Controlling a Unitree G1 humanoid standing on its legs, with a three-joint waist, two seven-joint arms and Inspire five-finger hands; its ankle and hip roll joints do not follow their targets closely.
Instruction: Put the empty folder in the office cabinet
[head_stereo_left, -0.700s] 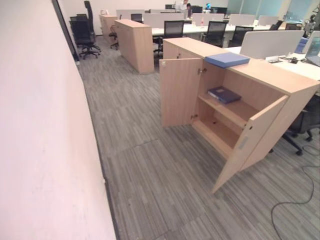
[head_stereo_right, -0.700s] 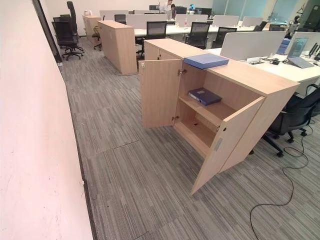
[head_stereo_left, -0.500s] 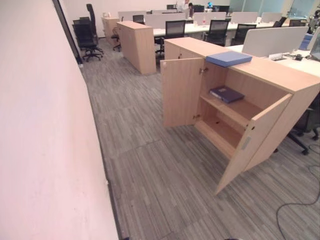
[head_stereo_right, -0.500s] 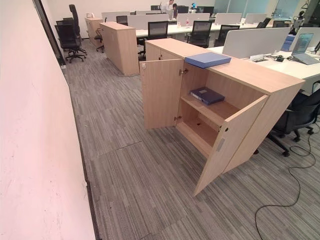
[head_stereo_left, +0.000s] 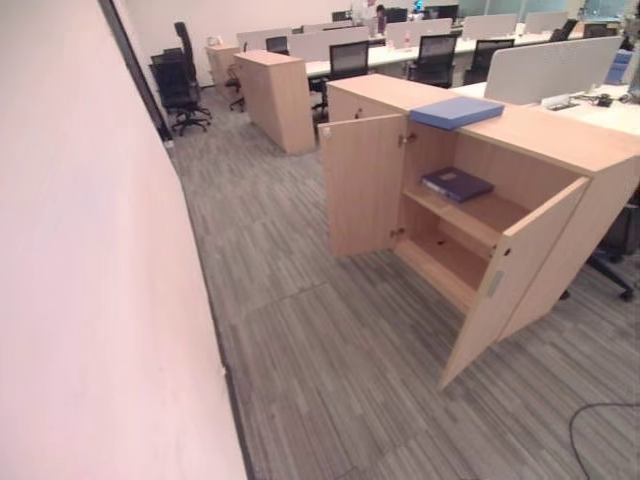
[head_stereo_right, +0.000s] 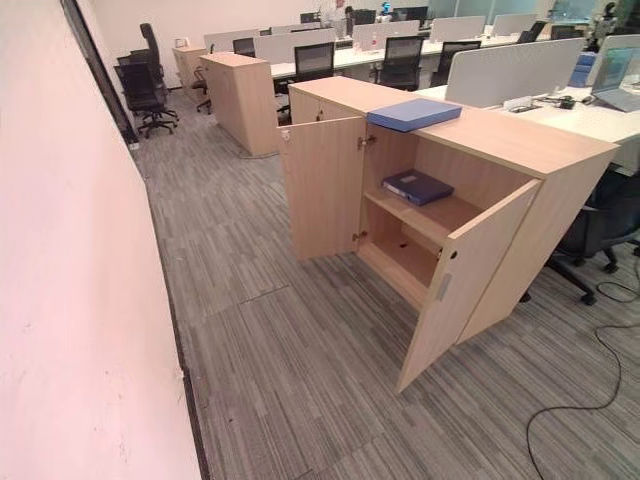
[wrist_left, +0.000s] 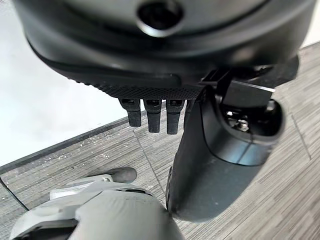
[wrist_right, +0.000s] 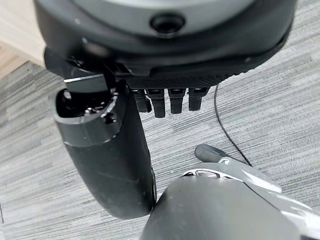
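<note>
The task has hardly begun. The light blue folder (head_stereo_right: 414, 113) lies on top of the open cabinet (head_stereo_right: 520, 150), just right of centre. Left hand (wrist_left: 200, 150) and right hand (wrist_right: 115, 155) hang relaxed, holding nothing. Grasping and shelving remain.

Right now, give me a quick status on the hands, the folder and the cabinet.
Left hand and right hand open, holding nothing. Light blue folder lies on top of the cabinet; both doors open, dark folder on its upper shelf. Nothing blocks the way.
</note>
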